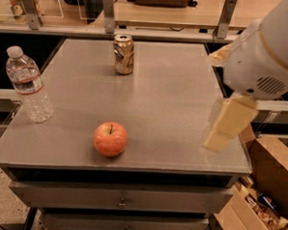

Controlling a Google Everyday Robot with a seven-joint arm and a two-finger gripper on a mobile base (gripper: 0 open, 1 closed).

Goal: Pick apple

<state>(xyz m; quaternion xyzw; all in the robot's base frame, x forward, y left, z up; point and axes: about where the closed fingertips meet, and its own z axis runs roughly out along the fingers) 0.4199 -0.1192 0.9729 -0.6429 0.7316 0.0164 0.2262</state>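
Note:
The apple (110, 139) is round and red-orange with a short dark stem. It sits near the front edge of the grey table (179, 90), left of centre. My gripper (221, 133) hangs from the large white arm (266, 51) at the right. It is over the table's front right part, well to the right of the apple and above the surface. Nothing is seen in it.
A soda can (123, 54) stands at the back centre of the table. A water bottle (28, 84) stands at the left edge. Drawers (122, 199) sit under the tabletop. Open cardboard boxes (270, 191) with clutter stand on the floor to the right.

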